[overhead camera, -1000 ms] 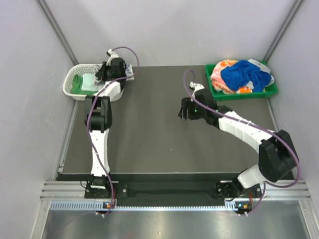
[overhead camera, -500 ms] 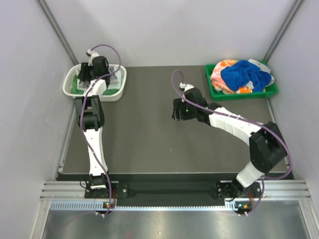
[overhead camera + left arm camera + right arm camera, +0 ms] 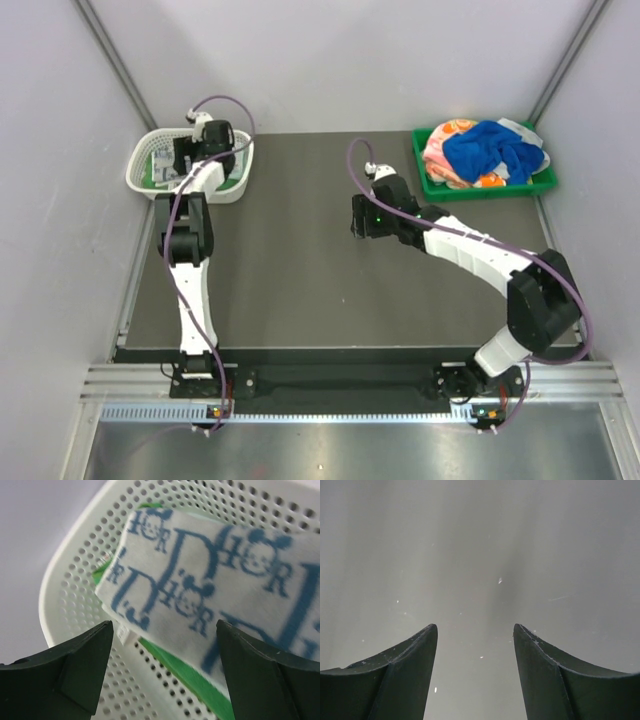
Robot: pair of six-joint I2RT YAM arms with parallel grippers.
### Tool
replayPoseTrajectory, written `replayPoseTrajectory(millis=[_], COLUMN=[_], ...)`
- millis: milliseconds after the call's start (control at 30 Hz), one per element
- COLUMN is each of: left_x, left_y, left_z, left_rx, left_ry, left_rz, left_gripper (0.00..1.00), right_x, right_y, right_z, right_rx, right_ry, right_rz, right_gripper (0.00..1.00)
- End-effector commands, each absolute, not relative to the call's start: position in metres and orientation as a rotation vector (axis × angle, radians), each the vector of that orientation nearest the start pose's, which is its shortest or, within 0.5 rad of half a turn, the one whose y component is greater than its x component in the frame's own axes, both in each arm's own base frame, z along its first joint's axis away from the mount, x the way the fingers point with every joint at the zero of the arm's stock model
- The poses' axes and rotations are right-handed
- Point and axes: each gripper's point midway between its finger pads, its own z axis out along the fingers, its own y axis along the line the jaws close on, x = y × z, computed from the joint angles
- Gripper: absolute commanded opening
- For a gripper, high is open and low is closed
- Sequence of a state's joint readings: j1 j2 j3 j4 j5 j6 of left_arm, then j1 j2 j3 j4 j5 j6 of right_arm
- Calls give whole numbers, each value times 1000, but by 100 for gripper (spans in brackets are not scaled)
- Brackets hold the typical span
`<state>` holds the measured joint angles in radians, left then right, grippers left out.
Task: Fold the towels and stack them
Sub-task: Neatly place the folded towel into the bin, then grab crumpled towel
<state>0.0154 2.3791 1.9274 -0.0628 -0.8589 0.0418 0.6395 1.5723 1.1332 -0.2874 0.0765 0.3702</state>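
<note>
A folded white towel with blue lettering (image 3: 200, 575) lies in the white mesh basket (image 3: 140, 182) on top of a bright green towel (image 3: 195, 676). My left gripper (image 3: 193, 152) hovers just above them; in the left wrist view it (image 3: 164, 630) is wide open and holds nothing. More towels sit heaped in the green tray (image 3: 430, 182): a royal blue one (image 3: 492, 148) over an orange-pink print one (image 3: 443, 152). Over the dark mat near mid-table, my right gripper (image 3: 360, 220) is open and empty, its fingers (image 3: 415, 665) above bare mat.
The basket stands at the mat's far left corner and the tray at its far right corner. The dark mat (image 3: 300, 270) spans the space between. Grey enclosure walls stand close on the left, right and back.
My left gripper has gone from shut to wide open over the basket, letting go of the white lettered towel. The right arm shifted slightly left, then barely moved.
</note>
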Motion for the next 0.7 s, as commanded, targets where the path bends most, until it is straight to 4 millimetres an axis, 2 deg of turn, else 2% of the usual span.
replayPoseTrajectory(millis=[0,67,133,167,200,267,300,333,367,400,433,467,500,533,567,600,633,667], left_x=[598,596,592,588,582,575,569,561,555,544,536,524,510,501,488,471,460,446], left_y=[100,50,25,13,-14,-44,-75,-89,-104,-135,-149,-169,-192,-206,-219,-246,-257,-262], left_z=[178,170,172,180,173,181,181,179,188,187,189,193,189,189,194,190,191,200], left_rx=[-597,-534,-519,-519,-503,-470,-429,-404,-403,-348,-332,-308,-268,-250,-247,-180,-144,-120], left_ry=[1825,1840,1838,1825,1840,1845,1856,1881,1879,1901,1915,1953,1987,2009,2040,2086,2102,2106], left_rz=[697,599,551,530,478,404,365,357,307,258,224,131,71,12,-68,-169,-212,-230], left_gripper=[88,88,88,87,87,86,86,86,85,84,84,83,82,81,79,77,76,76], right_x=[356,366,377,379,384,400,406,419,425,432,444,452,459,469,477,483,492,500], right_y=[241,225,209,200,190,158,145,115,100,85,54,40,27,5,-5,-12,-22,-27], right_z=[180,187,196,195,198,206,208,213,215,216,227,215,215,222,205,201,206,187], right_rx=[-218,-160,-109,-93,-65,23,61,144,184,222,292,322,355,411,432,449,475,484], right_ry=[2190,2169,2150,2163,2156,2148,2145,2132,2124,2118,2086,2109,2105,2079,2113,2119,2100,2137], right_rz=[386,333,282,249,214,156,138,94,70,38,-32,-82,-121,-156,-192,-210,-216,-236], right_gripper=[63,63,63,63,63,63,64,63,64,64,64,64,64,64,63,63,63,63])
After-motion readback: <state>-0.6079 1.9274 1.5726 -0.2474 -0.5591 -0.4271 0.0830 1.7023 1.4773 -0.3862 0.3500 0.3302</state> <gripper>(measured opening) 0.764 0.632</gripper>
